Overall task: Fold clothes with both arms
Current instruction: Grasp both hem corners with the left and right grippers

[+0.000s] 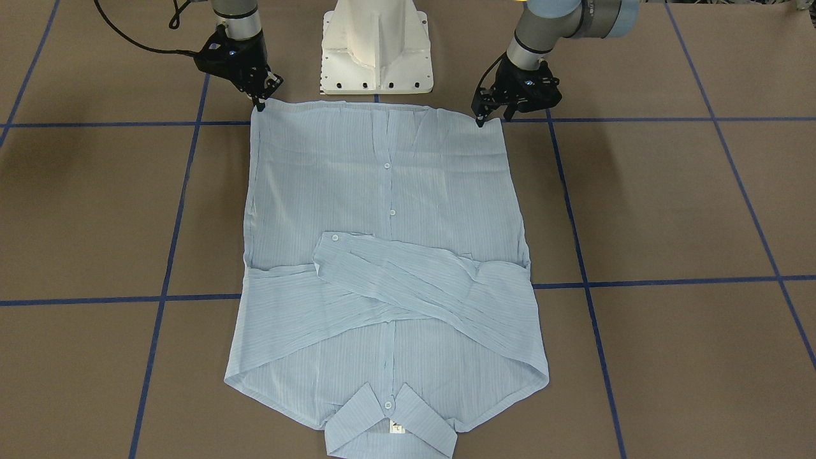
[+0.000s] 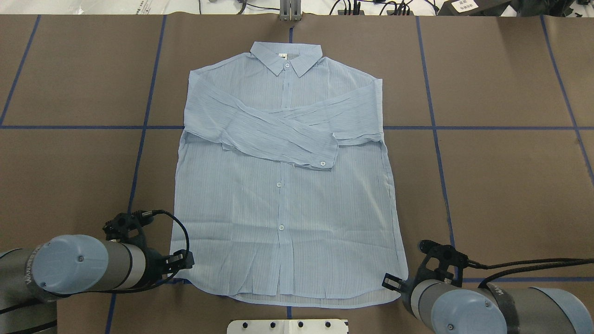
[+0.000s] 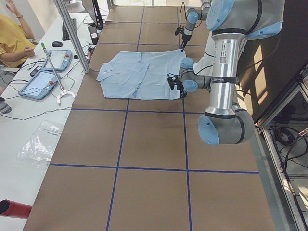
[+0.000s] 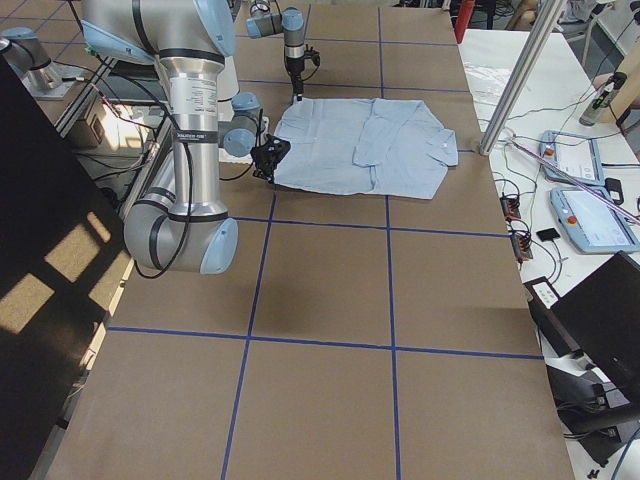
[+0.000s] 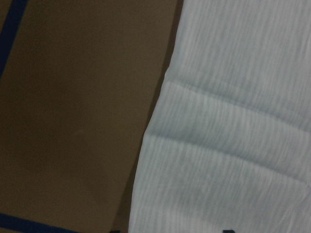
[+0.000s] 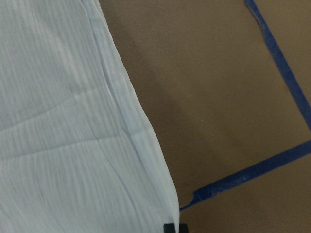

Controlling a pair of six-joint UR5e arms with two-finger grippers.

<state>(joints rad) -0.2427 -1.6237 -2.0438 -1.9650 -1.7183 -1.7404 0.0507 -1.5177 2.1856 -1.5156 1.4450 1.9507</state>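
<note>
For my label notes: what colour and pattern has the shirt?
The shirt is light blue, finely striped; clearest in overhead exterior view.

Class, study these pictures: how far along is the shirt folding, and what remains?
Done: shirt lies flat, buttoned, both sleeves crossed over the chest. In hand: left gripper, jaws apart, and right gripper, grip unclear, sit at the corners of the hem. Left: probably folding the hem up towards the collar; no body fold yet.

Shirt is light blue with fine lengthwise stripes and small white buttons. Table is brown with a dark blue tape grid. Left arm and right arm are silver-grey with pale blue caps; base is white.
</note>
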